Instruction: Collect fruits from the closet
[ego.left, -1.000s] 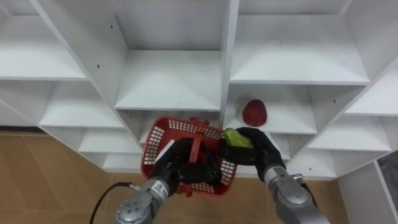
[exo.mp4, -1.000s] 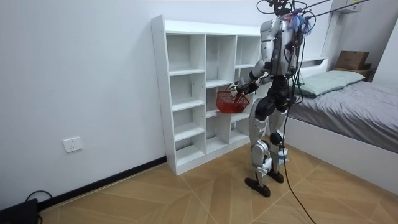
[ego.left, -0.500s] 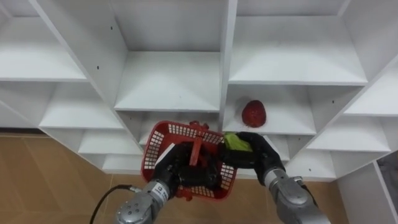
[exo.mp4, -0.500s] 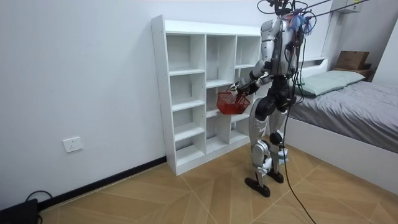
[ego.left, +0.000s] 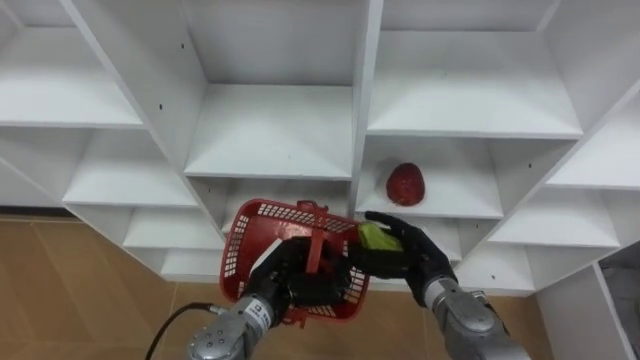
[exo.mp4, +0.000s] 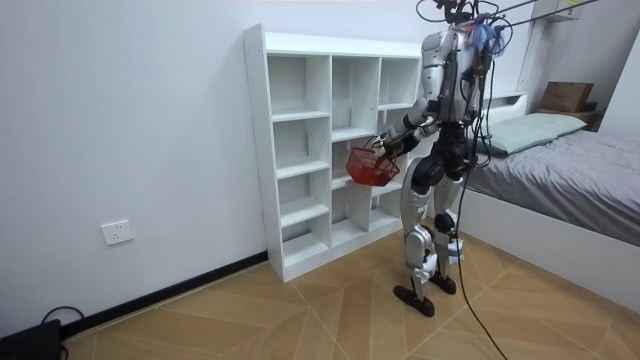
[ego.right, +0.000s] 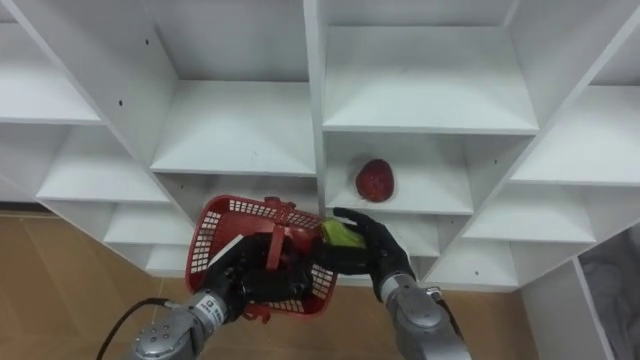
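My left hand (ego.left: 285, 282) is curled round the handle of a red mesh basket (ego.left: 240, 250), which it holds up in front of the white closet (exo.mp4: 300, 150). At the basket's right rim, my right hand (ego.left: 418, 260) has its fingers spread. A green fruit (ego.left: 374, 238) lies against its palm, just over the rim. On the shelf above that hand rests a dark red fruit (ego.left: 405, 184), apart from both hands. The room view has me standing upright, facing the closet, with the basket (exo.mp4: 372, 166) at waist height.
The closet's other compartments (ego.left: 275, 130) in view hold nothing. A vertical divider (ego.left: 365, 120) rises just left of the red fruit. Behind me, at the room view's right, stands a bed (exo.mp4: 570, 170). The floor is wood (exo.mp4: 330, 310).
My right hand's fingers have gone from curled round the green fruit to spread. Basket and both hands have drifted slightly left in the eye view.
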